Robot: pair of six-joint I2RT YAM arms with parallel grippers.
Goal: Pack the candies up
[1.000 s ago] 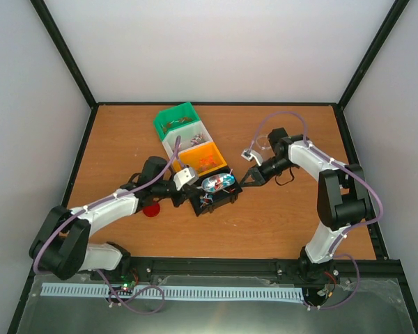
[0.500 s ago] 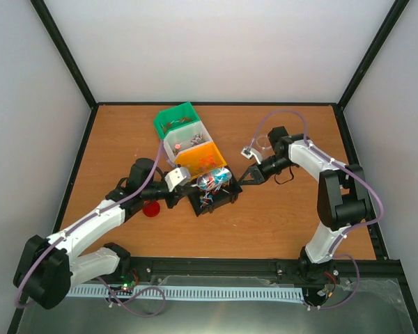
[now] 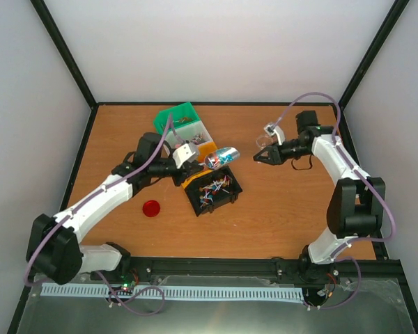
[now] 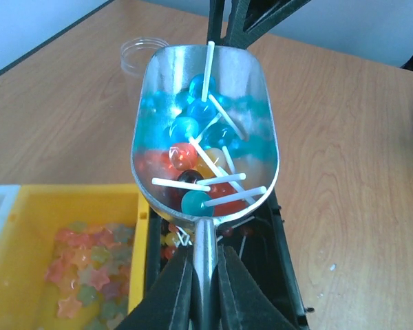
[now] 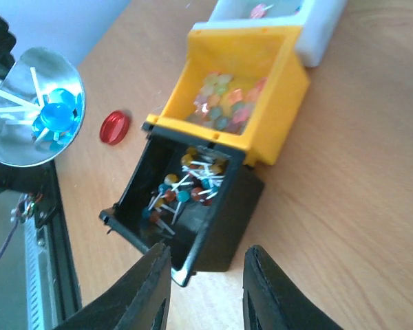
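Now | scoop [image 4: 158, 103] points away from left gripper [image 4: 205, 251] | candies [image 4: 193, 159]: sticks crisscrossed

No writing legible.
Nothing readable shows on the metal scoop [image 4: 166, 79] or the black bin [image 5: 224, 220] beneath it.

Ahead of the left gripper [image 4: 205, 260], fingers clamped, the metal scoop [image 4: 235, 75] fills the way, a clear jar [image 4: 142, 56] beyond its tip to the left — past the right gripper [image 5: 208, 256], fingers parted, the black bin [image 5: 224, 221] and yellow bin [image 5: 283, 113] stand close, with bare table [image 5: 351, 206] free to their right.
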